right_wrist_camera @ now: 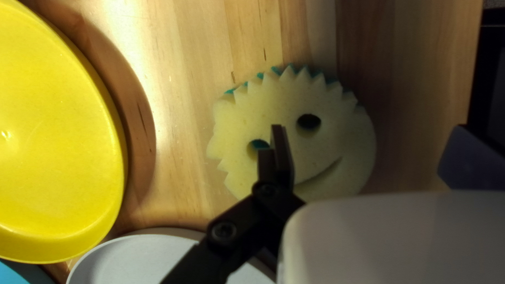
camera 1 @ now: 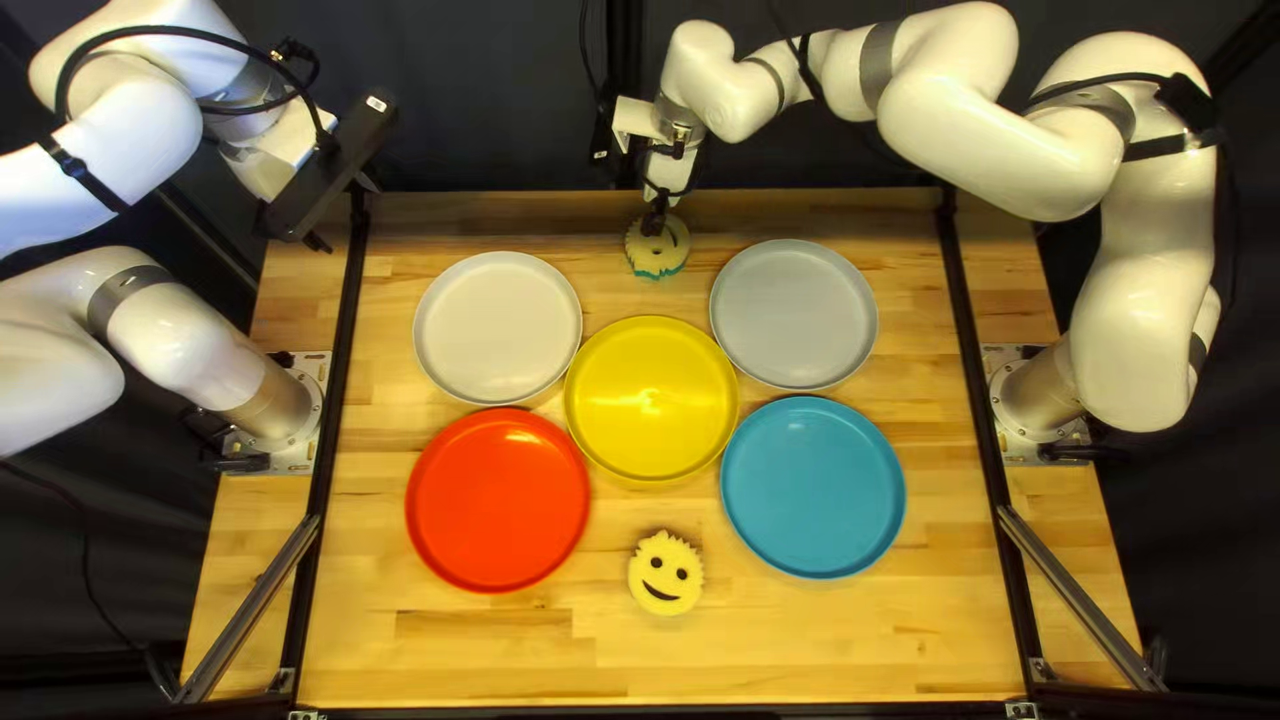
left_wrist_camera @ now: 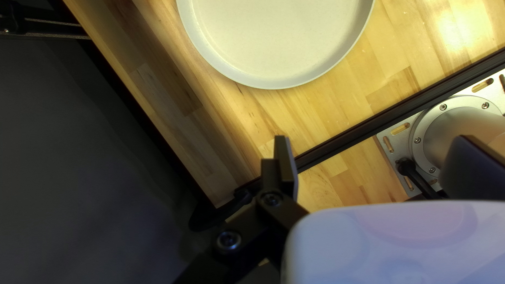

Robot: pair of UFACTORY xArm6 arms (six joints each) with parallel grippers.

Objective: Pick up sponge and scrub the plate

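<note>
A pale yellow smiling sponge (camera 1: pixel 658 250) with a teal underside lies near the table's far edge. Just above it is my right gripper (camera 1: pixel 654 222). In the right wrist view that gripper (right_wrist_camera: pixel 365 158) stands open, one finger over the face of the sponge (right_wrist_camera: pixel 326 152) and the other out past its side. My left gripper (camera 1: pixel 343 214) is raised over the table's far left corner; in the left wrist view this gripper (left_wrist_camera: pixel 371 163) is open and holds nothing. Plates are off-white (camera 1: pixel 498 328), grey (camera 1: pixel 794 315), yellow (camera 1: pixel 652 399), red (camera 1: pixel 498 500) and blue (camera 1: pixel 812 487).
Another smiling sponge (camera 1: pixel 666 574) lies nearer the front, between the red and blue plates. Black rails (camera 1: pixel 344 360) run along both sides of the table. The yellow plate (right_wrist_camera: pixel 58 137) and grey plate (right_wrist_camera: pixel 152 263) lie close beside the far sponge.
</note>
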